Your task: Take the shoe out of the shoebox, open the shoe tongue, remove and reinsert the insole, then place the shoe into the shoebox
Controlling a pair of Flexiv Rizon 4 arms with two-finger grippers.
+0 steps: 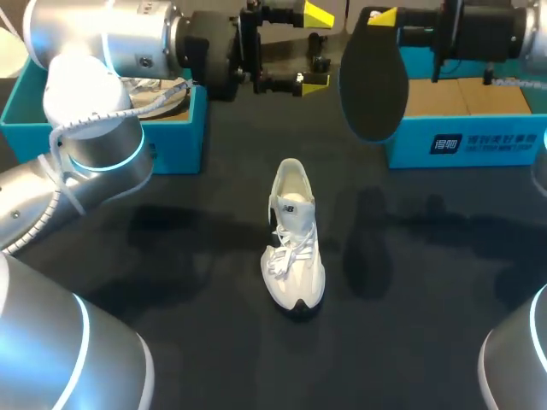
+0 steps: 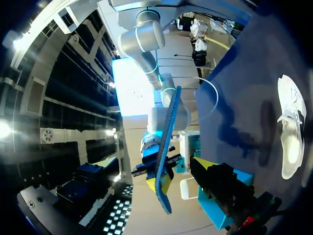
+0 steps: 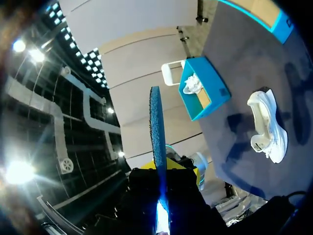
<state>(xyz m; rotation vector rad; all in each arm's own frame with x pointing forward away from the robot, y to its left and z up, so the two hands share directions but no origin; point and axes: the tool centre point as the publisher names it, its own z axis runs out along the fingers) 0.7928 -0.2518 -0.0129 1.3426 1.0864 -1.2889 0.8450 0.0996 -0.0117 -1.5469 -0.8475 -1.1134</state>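
Note:
A white shoe stands upright on the dark table, toe toward the near edge; it also shows in the wrist views. My right gripper hangs high over the table's far side, shut on the heel end of a dark insole that dangles below it. In the right wrist view the insole runs edge-on between the yellow tips of that gripper. My left gripper is level with it, a little to its left, open and empty, facing the insole.
A teal shoebox at the back left holds crumpled white paper. Another teal box with a cardboard bottom sits at the back right. My left arm's elbow stands in front of the left box.

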